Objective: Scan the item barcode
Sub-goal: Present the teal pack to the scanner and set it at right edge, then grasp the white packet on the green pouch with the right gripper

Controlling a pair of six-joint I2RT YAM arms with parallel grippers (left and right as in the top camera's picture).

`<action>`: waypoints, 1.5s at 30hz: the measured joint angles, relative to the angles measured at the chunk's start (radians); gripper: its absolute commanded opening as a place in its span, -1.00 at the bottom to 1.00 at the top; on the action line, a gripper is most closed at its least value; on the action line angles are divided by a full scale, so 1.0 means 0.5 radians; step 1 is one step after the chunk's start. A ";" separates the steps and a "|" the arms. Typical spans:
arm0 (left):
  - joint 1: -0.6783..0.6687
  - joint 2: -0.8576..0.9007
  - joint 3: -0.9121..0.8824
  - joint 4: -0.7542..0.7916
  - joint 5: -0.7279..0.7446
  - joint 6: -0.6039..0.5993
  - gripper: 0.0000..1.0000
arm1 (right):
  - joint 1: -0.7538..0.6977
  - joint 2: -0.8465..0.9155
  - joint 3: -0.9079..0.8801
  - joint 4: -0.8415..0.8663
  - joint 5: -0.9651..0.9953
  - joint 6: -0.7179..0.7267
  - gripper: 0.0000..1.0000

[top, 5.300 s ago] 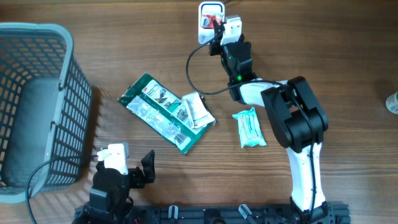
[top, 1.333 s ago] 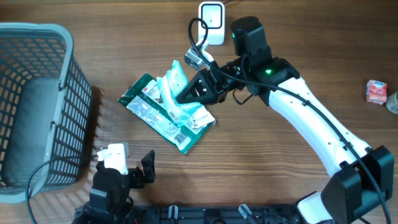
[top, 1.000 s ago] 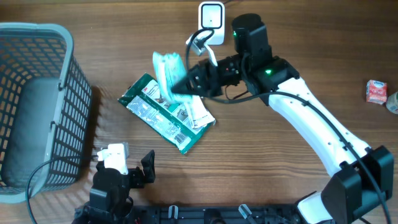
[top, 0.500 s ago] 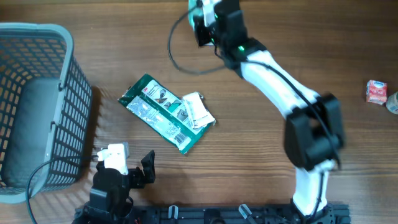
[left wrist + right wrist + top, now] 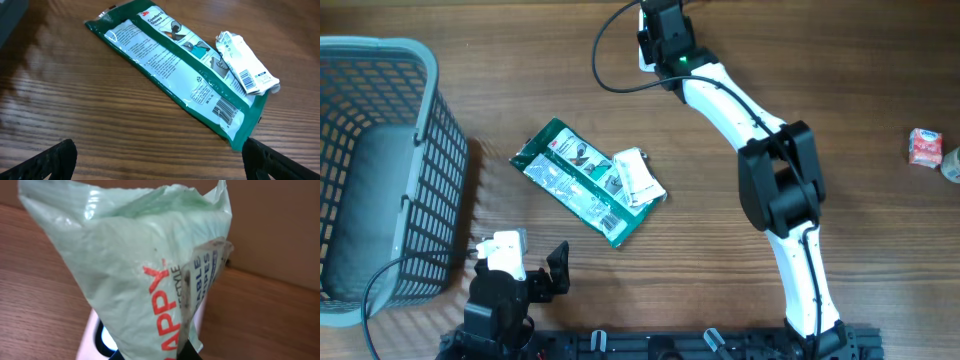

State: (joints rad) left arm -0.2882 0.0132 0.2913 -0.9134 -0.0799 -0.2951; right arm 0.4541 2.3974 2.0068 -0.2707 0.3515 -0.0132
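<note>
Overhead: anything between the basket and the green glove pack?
Nothing. In the overhead view, only bare table separates the basket from the green glove pack.

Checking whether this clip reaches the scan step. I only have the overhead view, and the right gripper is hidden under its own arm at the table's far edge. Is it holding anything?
Observer: Yes. The right wrist view shows the right gripper shut on a pale green wipes packet with red "HAPPY" print.
Operator: Is it at the scanner?
Observer: In that view the white scanner sits just behind the packet's lower end. I cannot tell whether a barcode faces it.
Operator: And the left arm?
Observer: The left gripper is open and empty. Its camera shows the green 3M gloves pack lying barcode up.
</note>
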 measured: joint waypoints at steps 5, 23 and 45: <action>0.000 0.000 0.000 0.000 -0.001 0.000 1.00 | -0.071 -0.436 0.030 -0.929 0.271 0.108 -0.91; -0.001 -0.001 0.000 0.001 0.000 0.000 1.00 | -1.824 -0.587 -0.655 -1.029 -0.402 0.468 0.99; 0.000 -0.001 0.000 0.001 0.000 0.000 1.00 | 0.356 -0.723 -0.579 -1.534 -1.389 0.408 0.99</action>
State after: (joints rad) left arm -0.2882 0.0128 0.2913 -0.9131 -0.0799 -0.2951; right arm 0.6319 2.0361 1.7172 -1.0374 -0.3431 0.1909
